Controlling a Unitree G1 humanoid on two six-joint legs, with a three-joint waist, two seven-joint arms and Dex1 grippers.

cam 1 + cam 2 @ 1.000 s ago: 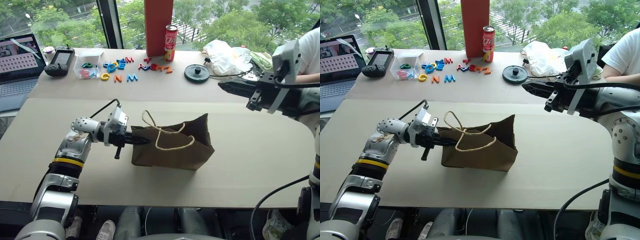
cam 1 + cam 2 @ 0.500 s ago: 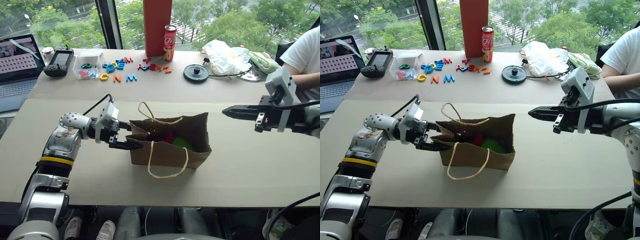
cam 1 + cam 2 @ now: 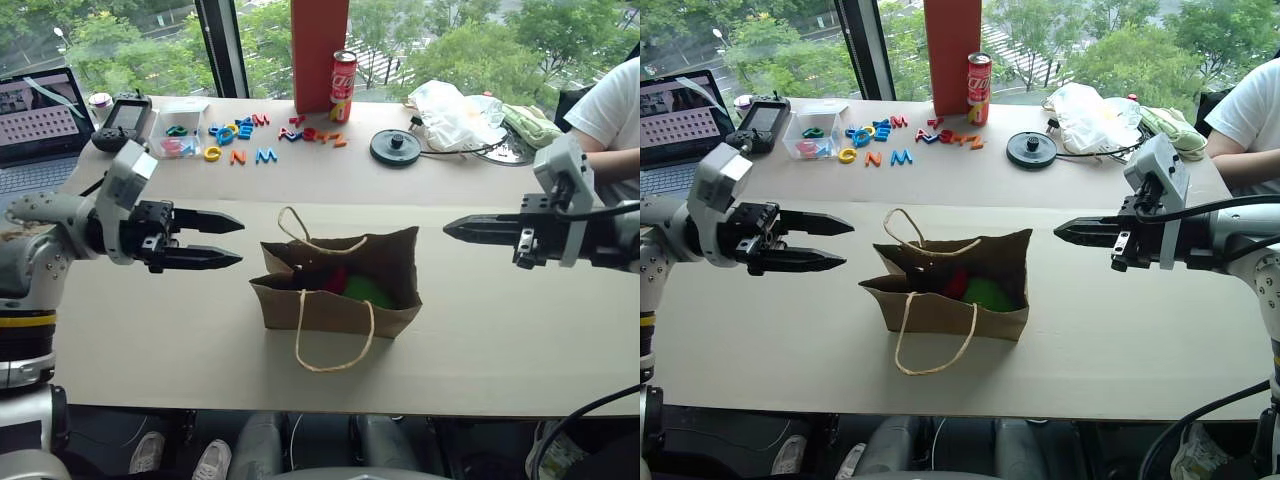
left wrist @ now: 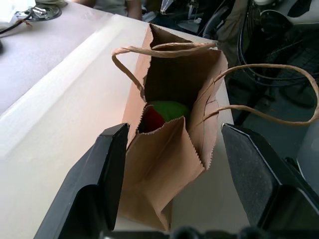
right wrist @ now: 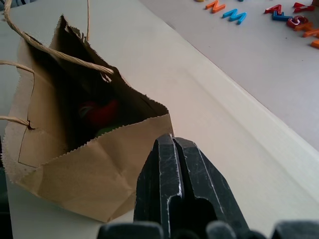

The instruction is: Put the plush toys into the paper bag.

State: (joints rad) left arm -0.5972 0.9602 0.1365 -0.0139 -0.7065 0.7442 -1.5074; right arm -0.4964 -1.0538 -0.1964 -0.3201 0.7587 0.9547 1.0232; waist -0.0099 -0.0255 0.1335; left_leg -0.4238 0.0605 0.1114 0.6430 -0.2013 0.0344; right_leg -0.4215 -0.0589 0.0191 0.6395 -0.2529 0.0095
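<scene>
1. Left claw [image 3: 228,240]: spread wide, empty, level, just beside the paper bag [image 3: 335,285].
2. Right claw [image 3: 452,228]: pinched shut, empty, apart from the bag.
3. Best withdrawn slowly, clear of the twine handles.
4. Inside: two plush toys [image 4: 160,113], seemingly; one bag on the surface [image 3: 500,330].
</scene>
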